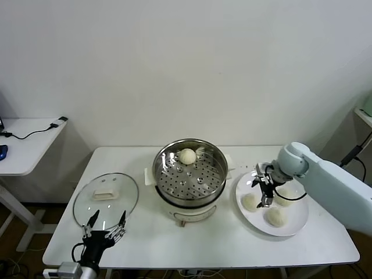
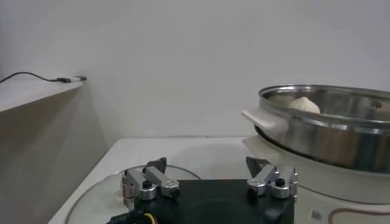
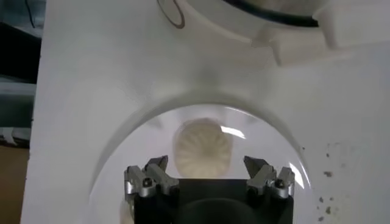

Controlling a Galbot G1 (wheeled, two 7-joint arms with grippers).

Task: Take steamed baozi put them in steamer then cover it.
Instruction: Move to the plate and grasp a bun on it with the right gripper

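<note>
Over the plate, my open right pincer hung directly above one baozi, nearer than my open, parked left pincer

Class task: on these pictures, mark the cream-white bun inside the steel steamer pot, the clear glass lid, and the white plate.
Cream-white round dough bun (image 1: pixel 187 156), head view, top of its dome.
Clear round glass lid (image 1: pixel 119 200), head view, bare glass right of its handle.
Flat white round plate (image 1: pixel 295 224), head view, bare near-right rim.

One pale bun sits in the uncovered steel steamer; three buns lie right; the glass lid lies flat left.
</note>
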